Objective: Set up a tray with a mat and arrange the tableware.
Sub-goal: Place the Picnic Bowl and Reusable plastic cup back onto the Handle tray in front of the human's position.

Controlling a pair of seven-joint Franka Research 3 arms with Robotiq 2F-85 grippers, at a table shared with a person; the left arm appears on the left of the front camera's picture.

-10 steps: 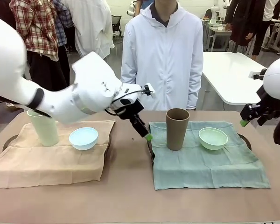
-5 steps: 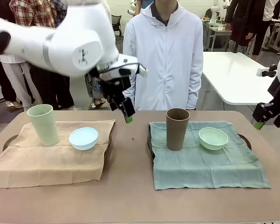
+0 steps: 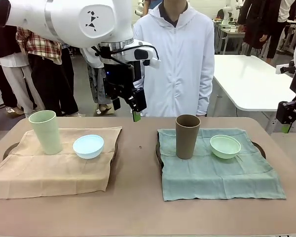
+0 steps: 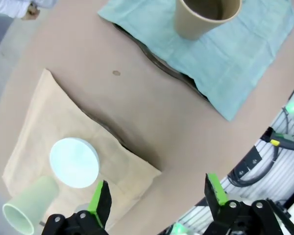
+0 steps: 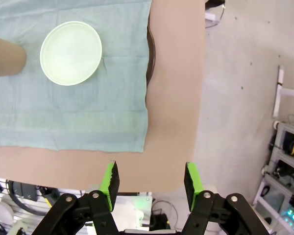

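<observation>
Front view: left gripper (image 3: 136, 114) raised above the table's (image 3: 138, 207) far edge at about 11 o'clock of centre, green pads down, holding nothing, touching nothing. Right gripper (image 3: 285, 127) off the table's 3 o'clock edge, partly cut by the frame, spread hard to judge here. Pale green tumbler (image 3: 46, 131) and light blue bowl (image 3: 88, 146) upright on the beige mat (image 3: 49, 170) at 9 o'clock; brown tumbler (image 3: 187, 136) and mint green bowl (image 3: 225, 146) on the teal mat (image 3: 217, 175) at 3 o'clock. Dark tray (image 3: 257, 147) rim peeking from under the teal mat

Left wrist view: fingers (image 4: 100, 200) spread fully wide, the beige mat's corner and bare table between them, nothing gripped. Light blue bowl (image 4: 74, 162) at 9 o'clock, pale green tumbler (image 4: 29, 205) at 8, brown tumbler (image 4: 206, 17) at 1

Right wrist view: fingers (image 5: 109, 180) parted to a middling gap, empty, hanging over the table edge. Mint green bowl (image 5: 71, 53) on the teal mat (image 5: 88, 112) at 10 o'clock
</observation>
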